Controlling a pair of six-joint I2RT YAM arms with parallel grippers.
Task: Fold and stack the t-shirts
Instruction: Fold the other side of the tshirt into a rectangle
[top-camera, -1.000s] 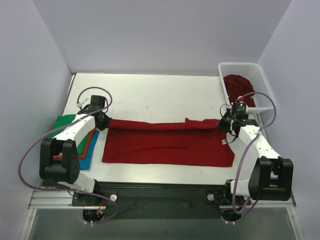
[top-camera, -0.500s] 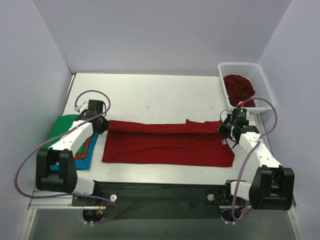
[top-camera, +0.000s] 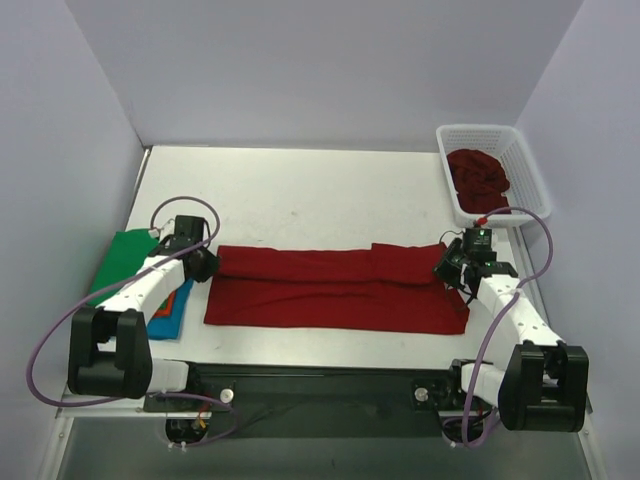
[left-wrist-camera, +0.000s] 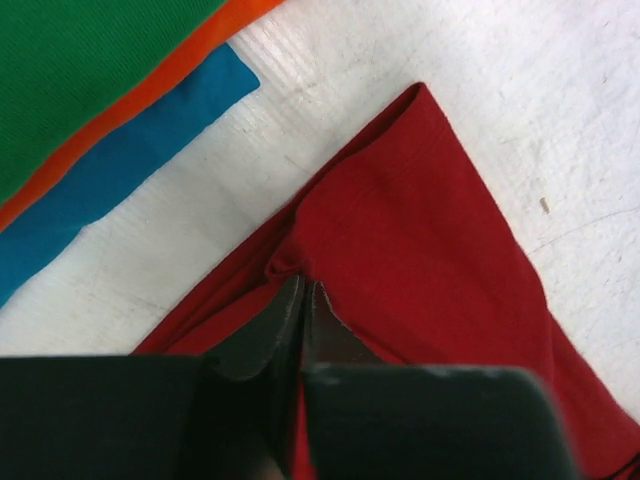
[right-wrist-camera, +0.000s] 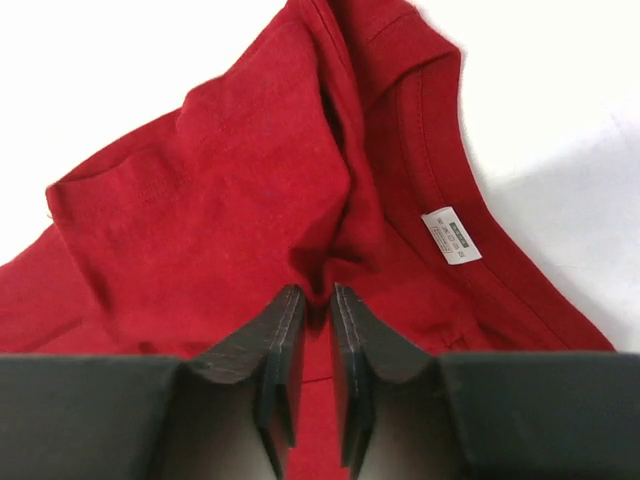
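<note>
Your left gripper was clamped tight on a small pinch of the dark red t-shirt. The shirt's folded edge ran away ahead and to the right of the fingertips. Ahead and to the left, apart from that shirt, the green t-shirt, orange t-shirt and blue t-shirt lay stacked flat on the table. Your right gripper had its jaws a crack apart, with a pucker of the same shirt at their tips. The white neck label lay just ahead and to the right of them. Farther out past that gripper, the white mesh basket held a crumpled red shirt.
</note>
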